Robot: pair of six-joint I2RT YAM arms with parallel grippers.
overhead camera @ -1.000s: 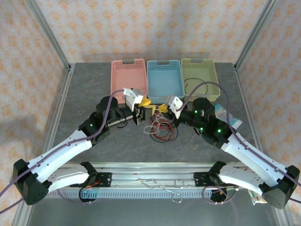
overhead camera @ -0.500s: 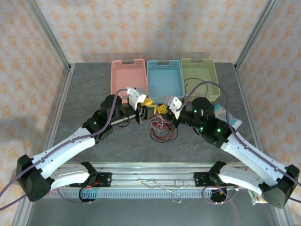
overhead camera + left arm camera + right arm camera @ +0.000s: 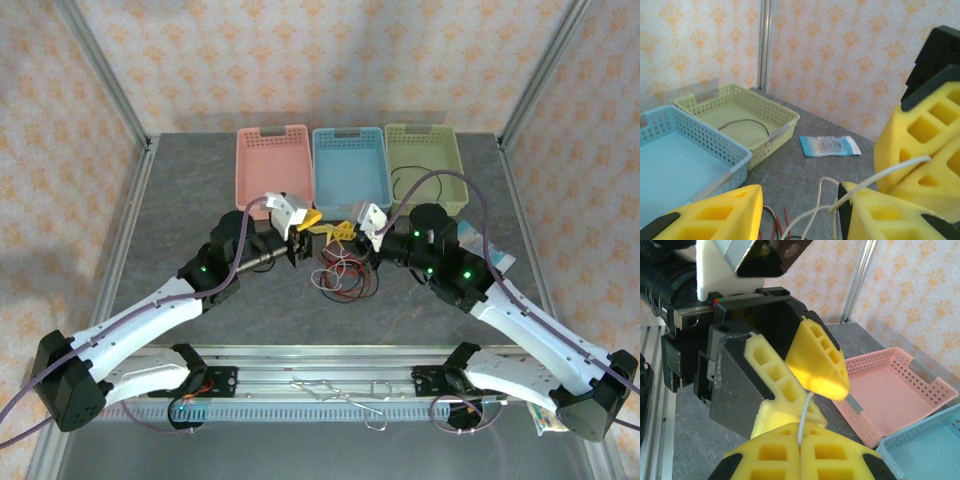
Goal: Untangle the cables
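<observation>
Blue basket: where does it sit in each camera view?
Top external: blue basket at the far edge of the table, middle of three.
Left wrist: blue basket lower left, beside the green basket.
Right wrist: blue basket in the bottom right corner, beside the pink basket.
Shared landmark: the patterned wall behind the baskets.

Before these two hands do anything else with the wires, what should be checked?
1. Right hand shut on the white cable: ok.
2. Left hand open, that cable passing between its fingers: ok.
3. Red and black cables pulled apart: not ok, bunched on the table.
4. White cable free of knots: cannot tell.
5. Green basket has room: ok, one black loop inside.
</observation>
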